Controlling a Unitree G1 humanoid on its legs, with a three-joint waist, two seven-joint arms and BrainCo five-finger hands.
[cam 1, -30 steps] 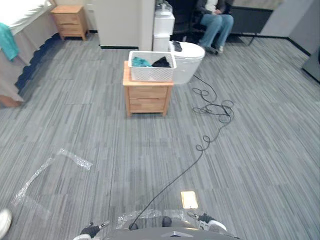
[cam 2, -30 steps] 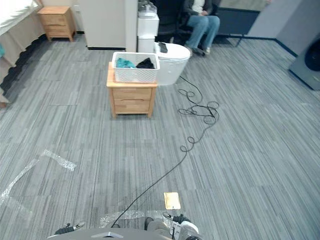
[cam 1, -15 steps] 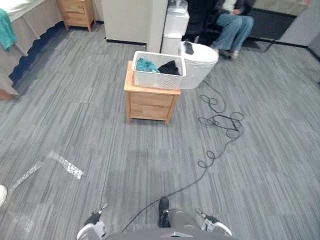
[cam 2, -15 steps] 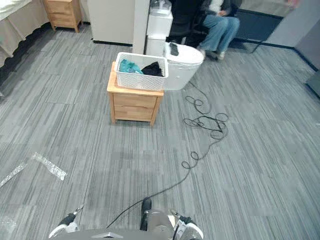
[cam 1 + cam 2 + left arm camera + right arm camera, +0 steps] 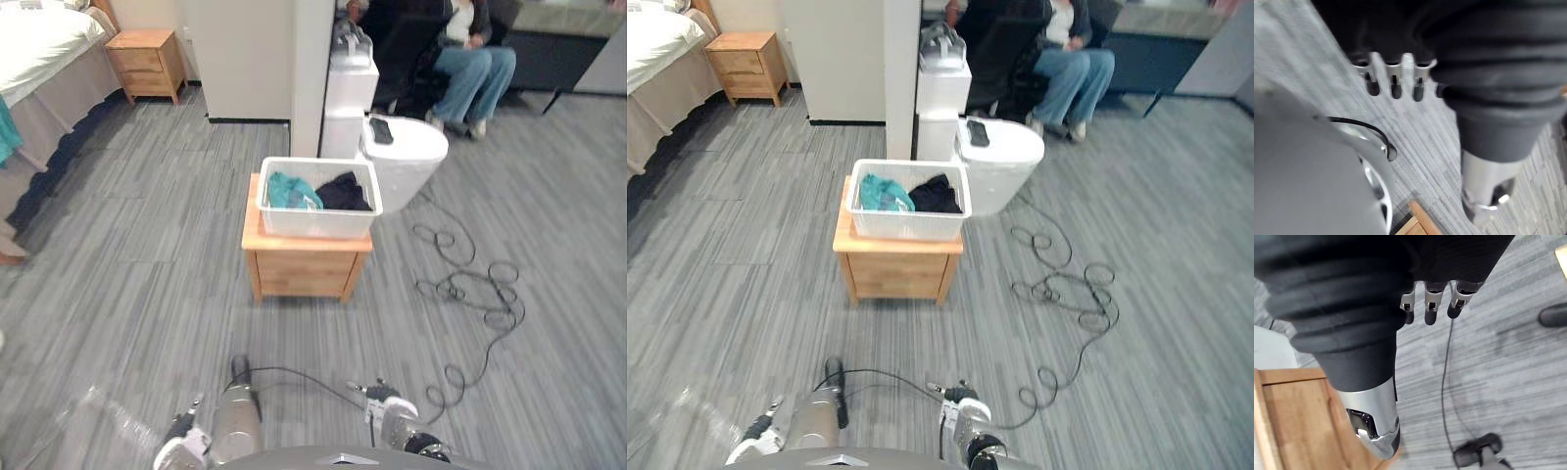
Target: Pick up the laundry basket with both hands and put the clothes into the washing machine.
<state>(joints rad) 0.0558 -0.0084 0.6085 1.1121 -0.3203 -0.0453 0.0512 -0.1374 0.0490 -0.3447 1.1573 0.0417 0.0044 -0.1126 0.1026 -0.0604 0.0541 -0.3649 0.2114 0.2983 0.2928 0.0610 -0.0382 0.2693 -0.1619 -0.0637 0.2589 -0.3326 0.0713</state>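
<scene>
A white laundry basket (image 5: 318, 208) stands on a low wooden nightstand (image 5: 306, 262) in the middle of the floor ahead of me. In it lie a teal garment (image 5: 289, 189) and a black one (image 5: 345, 191). Just behind the nightstand to the right sits a white round-topped machine (image 5: 407, 166) with a dark remote on its lid. My left hand (image 5: 1395, 81) hangs over the carpet with relaxed fingers, holding nothing. My right hand (image 5: 1432, 303) hangs the same way, open and well short of the basket.
A person (image 5: 475, 59) sits on a chair behind the white machine. A white tower unit (image 5: 350, 93) and a pale pillar (image 5: 260, 59) stand behind the basket. At the far left are a bed (image 5: 39, 54) and a second nightstand (image 5: 147, 64).
The whole picture has shifted: the camera has come closer, so the nightstand and basket sit larger and lower. The basket itself has not moved.
</scene>
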